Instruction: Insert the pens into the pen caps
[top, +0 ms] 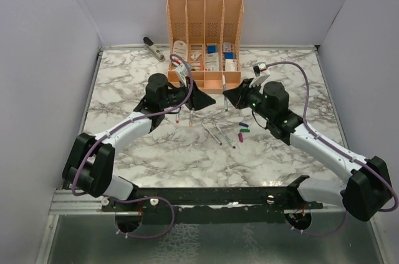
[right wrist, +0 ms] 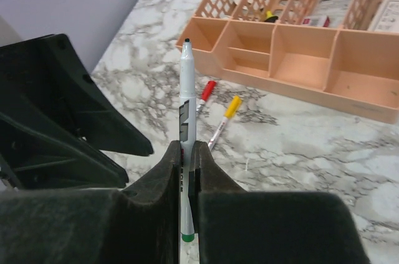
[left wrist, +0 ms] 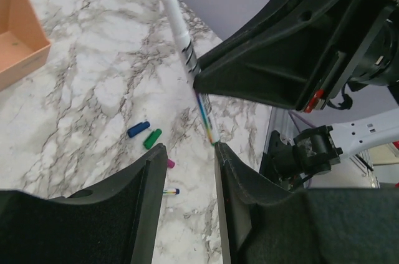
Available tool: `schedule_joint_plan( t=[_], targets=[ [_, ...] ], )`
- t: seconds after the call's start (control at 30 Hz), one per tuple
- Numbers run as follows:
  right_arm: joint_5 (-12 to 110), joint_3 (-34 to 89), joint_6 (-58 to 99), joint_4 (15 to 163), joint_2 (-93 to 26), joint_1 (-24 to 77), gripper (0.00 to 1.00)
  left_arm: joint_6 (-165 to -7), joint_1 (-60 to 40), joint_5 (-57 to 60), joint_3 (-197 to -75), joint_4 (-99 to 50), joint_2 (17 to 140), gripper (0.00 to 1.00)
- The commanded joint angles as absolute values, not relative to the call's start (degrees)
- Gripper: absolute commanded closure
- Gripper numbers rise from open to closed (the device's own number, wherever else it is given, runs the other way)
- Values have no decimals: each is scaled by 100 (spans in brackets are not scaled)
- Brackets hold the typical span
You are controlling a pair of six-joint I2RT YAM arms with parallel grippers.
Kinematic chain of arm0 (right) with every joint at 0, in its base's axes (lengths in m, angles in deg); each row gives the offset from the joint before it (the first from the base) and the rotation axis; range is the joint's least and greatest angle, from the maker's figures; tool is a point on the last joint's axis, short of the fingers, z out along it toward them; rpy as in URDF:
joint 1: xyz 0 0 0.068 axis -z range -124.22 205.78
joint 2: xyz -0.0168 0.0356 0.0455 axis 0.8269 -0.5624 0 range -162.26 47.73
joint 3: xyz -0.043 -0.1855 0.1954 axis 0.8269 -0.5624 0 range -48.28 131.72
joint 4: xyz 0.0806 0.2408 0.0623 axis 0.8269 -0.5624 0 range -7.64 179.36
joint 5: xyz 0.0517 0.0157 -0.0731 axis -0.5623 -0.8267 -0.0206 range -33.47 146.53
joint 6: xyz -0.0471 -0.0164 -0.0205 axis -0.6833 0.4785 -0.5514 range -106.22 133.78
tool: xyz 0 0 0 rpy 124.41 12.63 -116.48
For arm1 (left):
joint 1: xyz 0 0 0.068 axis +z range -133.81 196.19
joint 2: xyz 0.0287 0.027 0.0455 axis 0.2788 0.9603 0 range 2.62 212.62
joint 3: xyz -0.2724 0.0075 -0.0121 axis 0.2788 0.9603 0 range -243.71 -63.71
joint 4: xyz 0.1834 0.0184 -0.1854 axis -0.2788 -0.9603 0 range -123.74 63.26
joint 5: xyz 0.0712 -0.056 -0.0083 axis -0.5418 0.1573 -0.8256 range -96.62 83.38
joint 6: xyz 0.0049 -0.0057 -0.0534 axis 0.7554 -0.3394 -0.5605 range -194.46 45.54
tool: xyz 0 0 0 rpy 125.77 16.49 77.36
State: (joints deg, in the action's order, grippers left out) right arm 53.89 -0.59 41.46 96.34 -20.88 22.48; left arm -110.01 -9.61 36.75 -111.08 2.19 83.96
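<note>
- My right hand (right wrist: 187, 156) is clamped on a white pen (right wrist: 186, 83), held upright.
- My left hand (left wrist: 187, 173) has its jaws parted and empty, close beside that pen.
- Blue and green pen caps (left wrist: 138, 129) lie on the tabletop (left wrist: 81, 83), right of centre.

Table top (top: 187, 158): white marble pattern with grey veins, thin metal trim at the edges. Plain pale lavender-grey walls (top: 124, 2) close off the left, far and right edges. Black rail (top: 218, 198) runs along the near edge. Lighting is even and diffuse.
</note>
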Motion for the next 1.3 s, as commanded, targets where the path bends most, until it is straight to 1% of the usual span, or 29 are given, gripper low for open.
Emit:
schedule_joint_plan(
  t=[0.0,0.57,1.27],
  targets=[
    [4734,-415,4658,10842,-1848,2242,99,-11103,-1191,3984,-11522,652,8689,60],
    [4463,-794,5075,11373,-1728,2238,99,-11220,-1429,4047,-11761,671,8951,60],
    [4710,-820,4920,11279,-1718,2238,99,-11461,-1475,4071,-11704,835,8719,60]
  ],
)
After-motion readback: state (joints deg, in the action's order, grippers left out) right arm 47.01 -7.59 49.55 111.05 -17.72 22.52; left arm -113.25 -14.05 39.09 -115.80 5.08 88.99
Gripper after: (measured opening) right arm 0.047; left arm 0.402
